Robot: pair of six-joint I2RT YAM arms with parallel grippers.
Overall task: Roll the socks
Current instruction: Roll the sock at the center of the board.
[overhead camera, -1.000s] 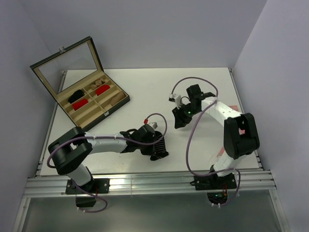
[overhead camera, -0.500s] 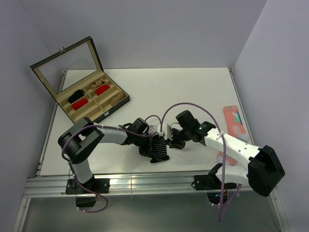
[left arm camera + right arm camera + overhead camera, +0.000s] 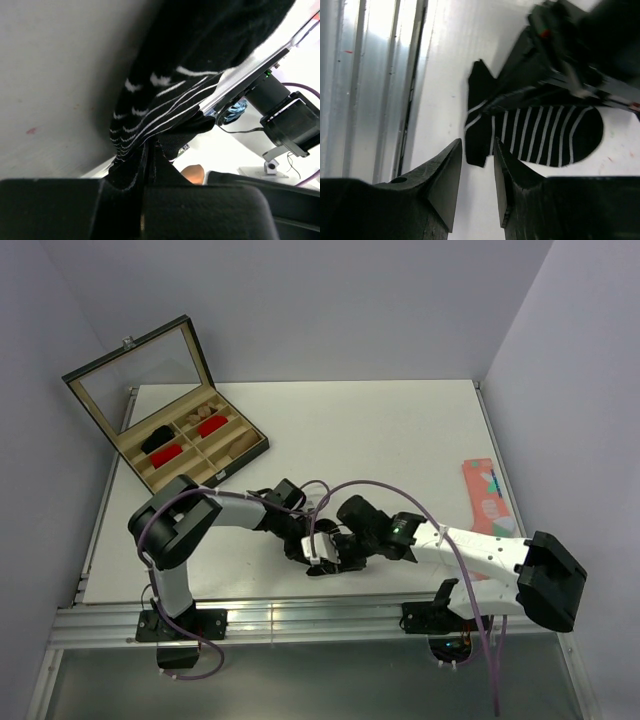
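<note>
Bright, even light from above is flooding the white table (image 3: 400, 430) and casting only soft shadows beneath the arms (image 3: 470, 545), glare is bleaching the surface beyond the left gripper (image 3: 150, 155), which is sitting out of focus against the sharper striped sock (image 3: 165, 95), and blur is smearing that same gripper farther out from the right gripper (image 3: 477, 145).

Nothing here can be read: no lettering, label, brand or number is legible on anything; the small coloured marks on the coral-pink sock (image 3: 487, 495) at the right edge of the table (image 3: 400, 430) are too tiny to make out
</note>
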